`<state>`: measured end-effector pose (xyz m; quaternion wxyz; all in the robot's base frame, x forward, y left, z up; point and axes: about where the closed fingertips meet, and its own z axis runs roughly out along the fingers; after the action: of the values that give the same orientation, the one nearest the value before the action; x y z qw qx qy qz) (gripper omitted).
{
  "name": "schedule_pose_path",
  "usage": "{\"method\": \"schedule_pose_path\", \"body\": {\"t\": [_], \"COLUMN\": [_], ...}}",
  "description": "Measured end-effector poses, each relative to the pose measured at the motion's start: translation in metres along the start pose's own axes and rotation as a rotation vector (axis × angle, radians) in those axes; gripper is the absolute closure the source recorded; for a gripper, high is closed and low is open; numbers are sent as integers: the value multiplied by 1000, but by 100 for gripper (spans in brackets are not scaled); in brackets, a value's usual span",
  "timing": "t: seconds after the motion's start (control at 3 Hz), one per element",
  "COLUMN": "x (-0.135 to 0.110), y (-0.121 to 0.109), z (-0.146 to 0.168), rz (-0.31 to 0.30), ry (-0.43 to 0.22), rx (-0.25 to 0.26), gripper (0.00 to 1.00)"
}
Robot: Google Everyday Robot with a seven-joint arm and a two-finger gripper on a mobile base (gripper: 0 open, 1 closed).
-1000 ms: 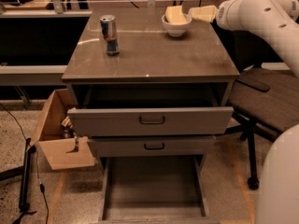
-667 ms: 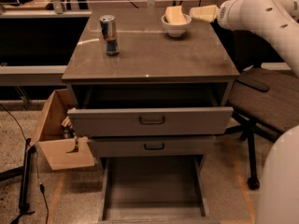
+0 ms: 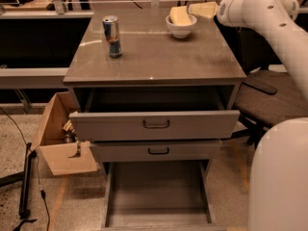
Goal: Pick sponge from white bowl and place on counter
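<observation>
Slightly leftward since the earlier frames, the gripper [image 3: 193, 9] has edged in over the far right of the counter [image 3: 159, 57] and now sits just beside the right end of the sponge [image 3: 177, 14], perhaps touching it. Whether it is open or closed, I cannot tell, but it has hold of nothing. The sponge lies tilted in the white bowl [image 3: 180, 29], poking above the rim. Bowl and can [image 3: 111, 35] have not shifted. By my judgement the grasp is only beginning; lifting out and placing remain.
</observation>
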<state>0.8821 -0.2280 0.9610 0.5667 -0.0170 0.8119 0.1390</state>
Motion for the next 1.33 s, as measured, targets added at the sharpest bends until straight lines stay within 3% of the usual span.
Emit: {"method": "schedule_pose_path", "body": {"t": [0.67, 1.33], "x": [-36, -32], "y": [18, 37], "z": [18, 51], "rz": [-76, -161], "ry": [-63, -88], "rx": [-53, -83], "gripper": [0, 0]}}
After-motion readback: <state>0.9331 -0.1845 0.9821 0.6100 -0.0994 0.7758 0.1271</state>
